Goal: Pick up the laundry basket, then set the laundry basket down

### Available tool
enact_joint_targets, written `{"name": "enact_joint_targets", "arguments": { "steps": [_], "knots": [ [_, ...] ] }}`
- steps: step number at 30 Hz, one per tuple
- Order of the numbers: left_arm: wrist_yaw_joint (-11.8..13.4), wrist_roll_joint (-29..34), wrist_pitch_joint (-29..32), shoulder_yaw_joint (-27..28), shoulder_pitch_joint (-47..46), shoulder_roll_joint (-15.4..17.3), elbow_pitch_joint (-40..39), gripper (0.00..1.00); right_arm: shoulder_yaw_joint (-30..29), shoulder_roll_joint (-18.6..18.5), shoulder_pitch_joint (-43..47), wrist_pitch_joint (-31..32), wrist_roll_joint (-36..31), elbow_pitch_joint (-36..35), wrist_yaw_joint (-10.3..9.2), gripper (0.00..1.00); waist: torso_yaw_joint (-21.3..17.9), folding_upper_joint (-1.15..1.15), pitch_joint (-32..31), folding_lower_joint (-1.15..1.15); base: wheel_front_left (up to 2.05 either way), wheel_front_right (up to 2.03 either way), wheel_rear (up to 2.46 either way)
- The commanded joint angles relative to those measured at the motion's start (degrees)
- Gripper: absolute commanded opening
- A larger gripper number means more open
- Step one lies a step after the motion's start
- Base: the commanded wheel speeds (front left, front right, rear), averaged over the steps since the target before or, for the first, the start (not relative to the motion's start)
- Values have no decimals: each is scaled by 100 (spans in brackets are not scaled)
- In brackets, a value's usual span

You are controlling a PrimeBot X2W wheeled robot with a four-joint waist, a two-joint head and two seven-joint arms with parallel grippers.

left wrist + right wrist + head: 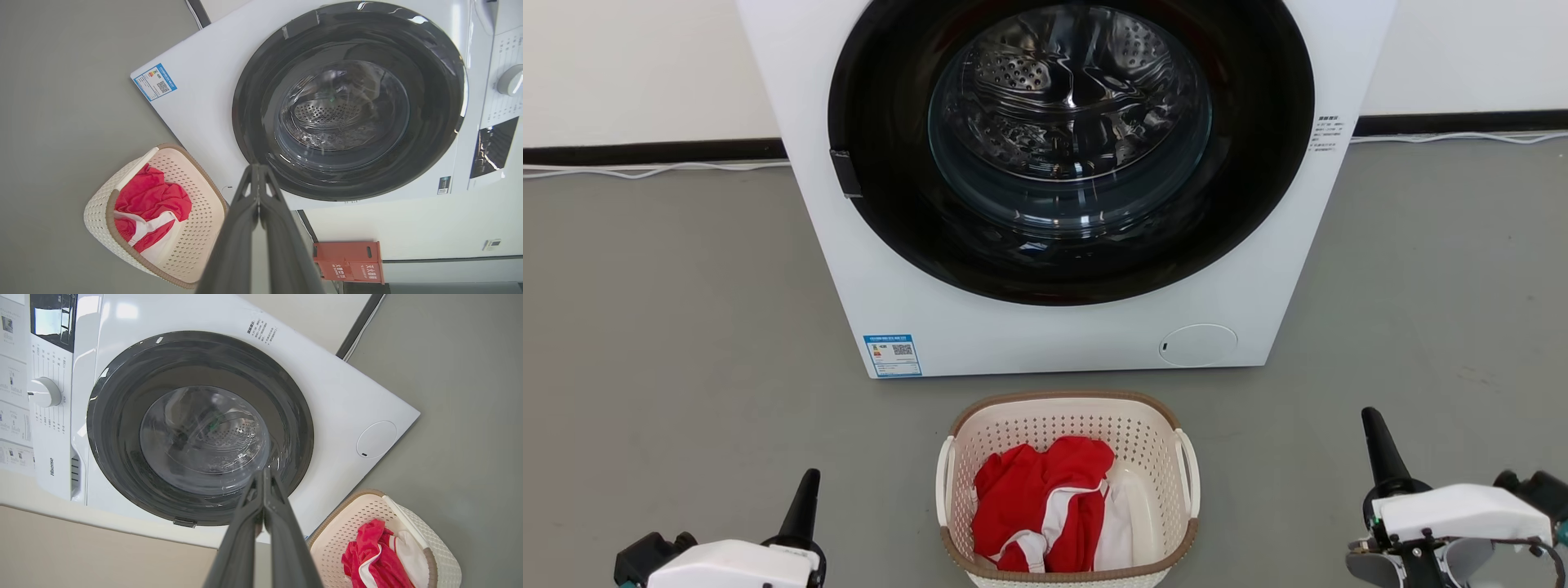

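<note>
The laundry basket (pixel 1068 425) is cream perforated plastic with a brown rim and white side handles. It stands on the grey floor before the washer and holds red and white clothes (pixel 1045 506). My left gripper (pixel 809 478) is shut, well left of the basket and apart from it. Well to the basket's right, my right gripper (pixel 1370 418) is shut too, holding nothing. In the left wrist view the basket (pixel 196 204) lies left of the closed fingers (pixel 258 168). The right wrist view has the basket (pixel 347 526) right of the closed fingers (pixel 264 472).
A white front-loading washer (pixel 1045 335) with a round dark glass door (pixel 1070 147) stands just behind the basket, door closed. White cables (pixel 645 170) run along the wall base. A red fire extinguisher box sits by the wall beside the washer. Grey floor (pixel 670 327) spreads on both sides.
</note>
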Motion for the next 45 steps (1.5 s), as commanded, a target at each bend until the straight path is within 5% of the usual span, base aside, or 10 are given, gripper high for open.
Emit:
{"name": "enact_joint_targets", "arguments": {
  "steps": [1, 37, 45],
  "knots": [
    [-85, -162, 57, 189, -352, 37, -187, 0, 66, -24, -62, 73, 204, -204, 33, 0, 0, 0, 4, 0, 0, 0, 0],
    [-681, -1901, 672, 779, -545, -281, -382, 0, -140, 72, 37, 682, 2843, -727, 41, 0, 8, 0, 105, 0, 0, 0, 0],
    [-689, -1924, 679, 786, -547, -285, -385, 0, -142, 73, 38, 690, 2877, -734, 41, 0, 8, 0, 106, 0, 0, 0, 0]
  ]
}}
